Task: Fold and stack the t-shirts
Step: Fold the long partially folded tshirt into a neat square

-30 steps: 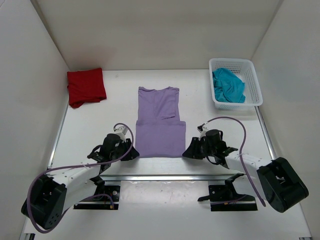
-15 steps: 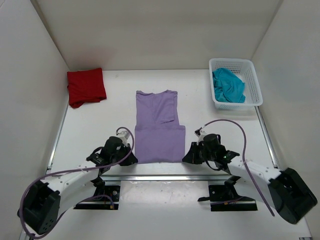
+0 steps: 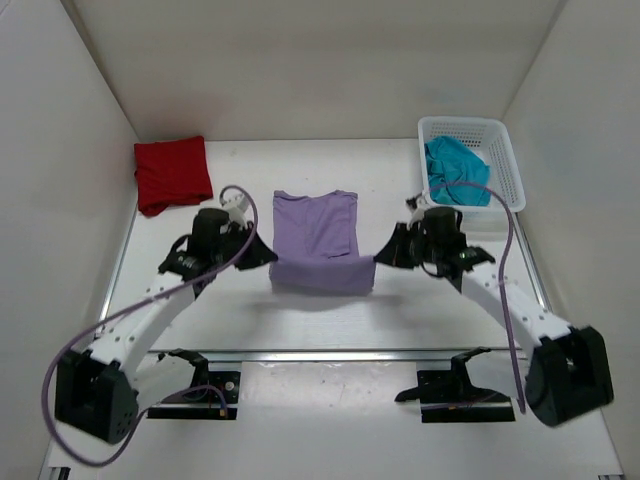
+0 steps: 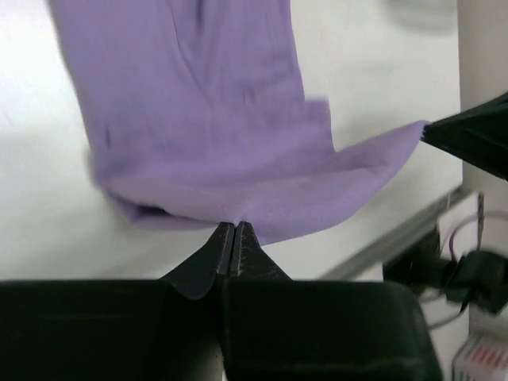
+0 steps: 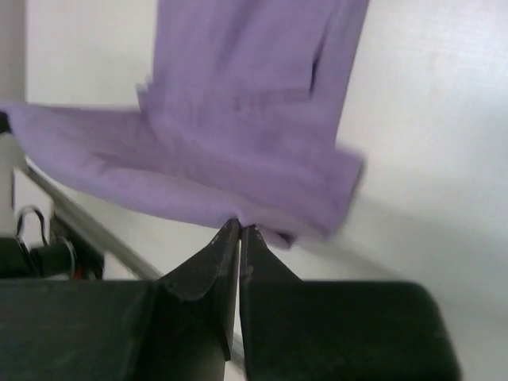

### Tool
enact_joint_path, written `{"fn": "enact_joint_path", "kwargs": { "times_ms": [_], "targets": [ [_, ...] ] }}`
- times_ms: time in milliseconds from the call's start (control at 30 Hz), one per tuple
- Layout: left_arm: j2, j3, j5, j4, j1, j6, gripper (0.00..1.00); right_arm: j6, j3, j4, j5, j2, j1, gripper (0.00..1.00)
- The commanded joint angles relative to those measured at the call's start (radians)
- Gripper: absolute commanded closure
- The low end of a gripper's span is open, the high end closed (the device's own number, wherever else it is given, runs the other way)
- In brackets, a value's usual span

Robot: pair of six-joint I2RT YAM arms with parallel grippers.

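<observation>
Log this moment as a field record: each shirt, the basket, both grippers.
purple shirt: middle of table, near hem raised and stretched between both grippers
red shirt: folded, far left corner
teal shirt: crumpled in basket
basket: far right, white mesh
left gripper: shut on purple shirt's hem corner
right gripper: shut on the other hem corner

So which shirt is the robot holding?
The purple shirt: the left gripper and right gripper pinch its near corners. The red shirt lies folded far left, and the teal shirt sits in the basket.
</observation>
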Motion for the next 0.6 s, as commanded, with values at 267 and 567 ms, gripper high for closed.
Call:
{"fn": "enact_joint_path", "kwargs": {
  "times_ms": [267,567],
  "targets": [
    [0.668,0.551,-0.095,0.145,0.171,0.039,1.00,-0.105,0.740,0.079,-0.171,0.698,-0.185,1.00],
    [1.001,0.843,-0.148,0.157,0.211,-0.039,1.00,-0.088,1.326,-0.076,-0.236,1.203,-0.200,1.00]
  ]
}}
